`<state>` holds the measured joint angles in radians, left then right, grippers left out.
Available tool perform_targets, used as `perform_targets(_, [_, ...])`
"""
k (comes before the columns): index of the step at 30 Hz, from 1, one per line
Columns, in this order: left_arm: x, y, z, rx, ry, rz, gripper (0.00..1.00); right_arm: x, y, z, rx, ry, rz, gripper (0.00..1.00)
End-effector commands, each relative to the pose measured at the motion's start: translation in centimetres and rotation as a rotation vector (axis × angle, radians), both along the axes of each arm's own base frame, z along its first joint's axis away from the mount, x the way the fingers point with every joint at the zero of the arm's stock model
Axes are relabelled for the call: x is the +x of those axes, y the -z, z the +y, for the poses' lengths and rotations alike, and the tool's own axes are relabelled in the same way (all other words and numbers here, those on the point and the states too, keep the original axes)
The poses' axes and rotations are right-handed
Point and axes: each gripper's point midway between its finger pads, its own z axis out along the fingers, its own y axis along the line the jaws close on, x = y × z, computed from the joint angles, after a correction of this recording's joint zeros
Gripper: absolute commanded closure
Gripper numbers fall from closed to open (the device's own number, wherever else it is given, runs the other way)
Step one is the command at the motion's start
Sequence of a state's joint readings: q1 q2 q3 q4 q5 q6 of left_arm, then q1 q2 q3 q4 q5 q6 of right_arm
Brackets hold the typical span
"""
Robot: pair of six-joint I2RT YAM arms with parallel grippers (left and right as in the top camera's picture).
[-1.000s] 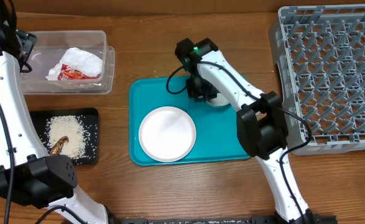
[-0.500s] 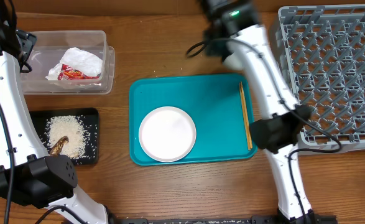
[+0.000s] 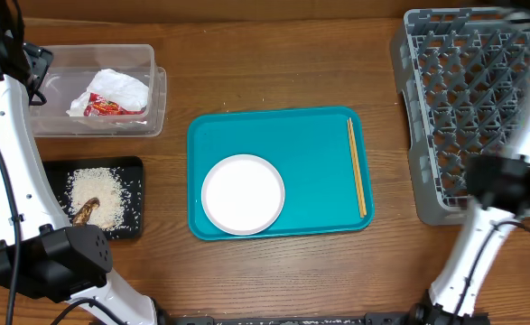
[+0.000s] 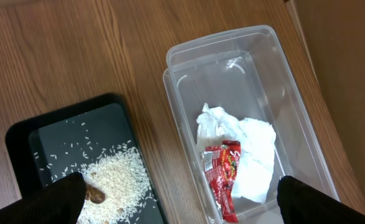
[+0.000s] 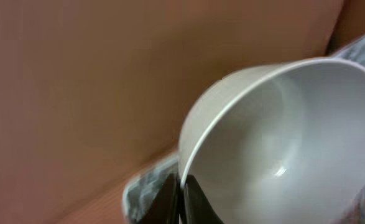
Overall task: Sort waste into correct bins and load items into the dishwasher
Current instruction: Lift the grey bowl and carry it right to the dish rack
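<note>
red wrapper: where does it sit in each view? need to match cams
Overhead: the wrapper is upper left, in the tub, at the lower edge of the napkin.
Left wrist: the wrapper is bottom centre, in the tub, against the napkin's left side.
Right wrist: not in it; only the bowl shows.
Shared landmark: the black tray of rice beside the tub, in overhead and left wrist.

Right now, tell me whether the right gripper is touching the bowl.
Touching. The right wrist view shows the right gripper clamped on the rim of the bowl.
</note>
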<state>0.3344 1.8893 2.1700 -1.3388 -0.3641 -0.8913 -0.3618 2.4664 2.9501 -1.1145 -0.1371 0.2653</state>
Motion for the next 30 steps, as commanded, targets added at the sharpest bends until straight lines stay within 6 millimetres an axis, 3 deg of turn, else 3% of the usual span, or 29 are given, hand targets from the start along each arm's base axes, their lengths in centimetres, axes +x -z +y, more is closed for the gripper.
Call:
perform_targets(1, [0.0, -0.1, 0.2, 0.016, -0.006, 0.005, 0.00, 0.2, -1.3, -1.0, 0.166, -0.137, -0.120, 0.96])
perform_targets(3, [0.0, -0.1, 0.2, 0.016, -0.006, 0.005, 0.00, 0.0, 0.6, -4.0, 0.243, -0.075, -0.119, 0.96])
perform_targets(5, [0.0, -0.1, 0.2, 0.016, -0.006, 0.005, 0.00, -0.6, 3.6, -6.6, 0.318, -0.011, -0.073, 0.96])
perform_targets(8, [0.0, -0.1, 0.2, 0.016, -0.006, 0.005, 0.00, -2.0, 8.1, -8.8, 0.449, 0.069, 0.015, 0.96])
perform_targets(9, [0.0, -0.1, 0.2, 0.016, -0.006, 0.005, 0.00, -2.3, 8.7, -9.0, 0.485, 0.061, 0.022, 0.96])
perform_targets(11, [0.0, -0.1, 0.2, 0.016, -0.006, 0.005, 0.00, -2.5, 9.0, -8.8, 0.538, 0.013, 0.011, 0.96])
perform_targets(15, [0.0, -0.1, 0.2, 0.016, -0.006, 0.005, 0.00, -2.9, 7.1, -8.1, 0.550, -0.130, -0.052, 0.96])
perform_targets(18, [0.0, -0.1, 0.2, 0.016, -0.006, 0.004, 0.00, -3.7, 6.8, -7.9, 0.610, -0.161, -0.056, 0.96])
perform_targets(26, [0.0, -0.1, 0.2, 0.016, -0.006, 0.004, 0.00, -7.8, 8.9, -10.5, 0.687, -0.074, 0.033, 0.96])
perform_targets(30, [0.0, -0.1, 0.2, 0.016, -0.006, 0.005, 0.00, -9.4, 8.7, -11.4, 0.679, -0.120, 0.015, 0.96])
